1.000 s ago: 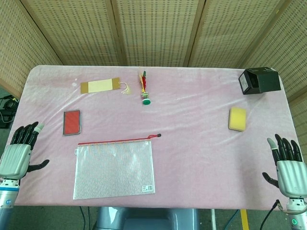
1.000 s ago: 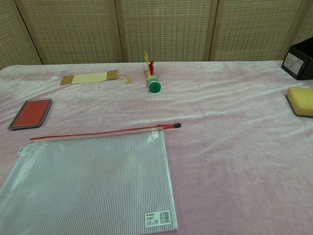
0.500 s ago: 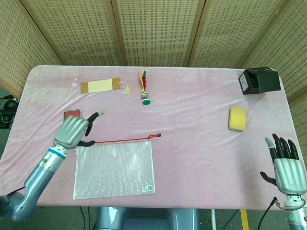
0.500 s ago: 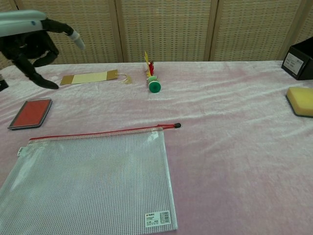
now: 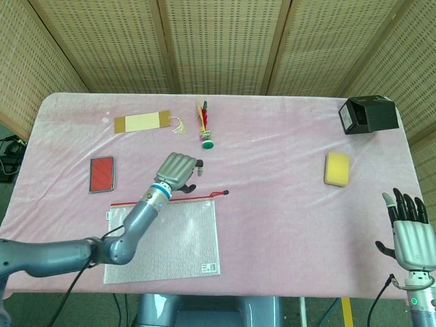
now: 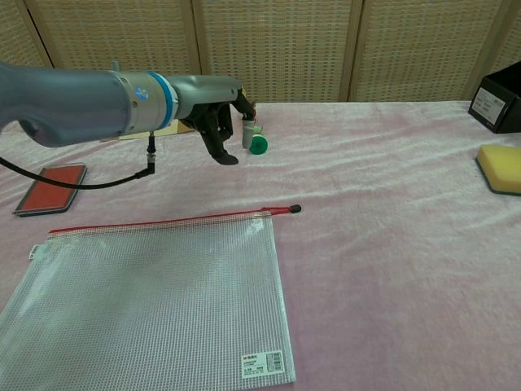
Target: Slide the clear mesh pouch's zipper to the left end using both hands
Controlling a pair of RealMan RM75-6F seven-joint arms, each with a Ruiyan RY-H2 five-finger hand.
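Table [image 5: 286,225]: pink cloth under everything; my left hand is over the middle of it, my right over the right end.
Pouch [image 5: 163,238]: flat on the cloth, below and towards me from my left fingers; its red zipper edge is the side nearest them.
Left hand [image 5: 177,168]: up off the cloth, just past the zipper line, fingers curled downward with gaps between them, holding nothing. In the chest view [image 6: 218,122] the fingertips hang clear of the pouch, touching nothing.
Right hand [image 5: 411,235]: at the near right corner, fingers straight and spread, empty, well apart from the pouch.
Zipper [image 5: 167,199]: its long axis runs left to right, crossing just below my left fingertips.
Pull [image 5: 225,193]: the dark tab sits at the right end of the zipper, to the right of my left fingers and slightly towards me; far to the left of my right fingers.
Nearer hand: the left, by a wide margin; I judge the right hand has most of the table to cross before it can help.
Coming move: as I read it, the left fingers need to drop down and a little right to reach the pull, then draw it leftward along the zipper's line.
Stage: nothing gripped yet; the pull is not yet moved off the right end.
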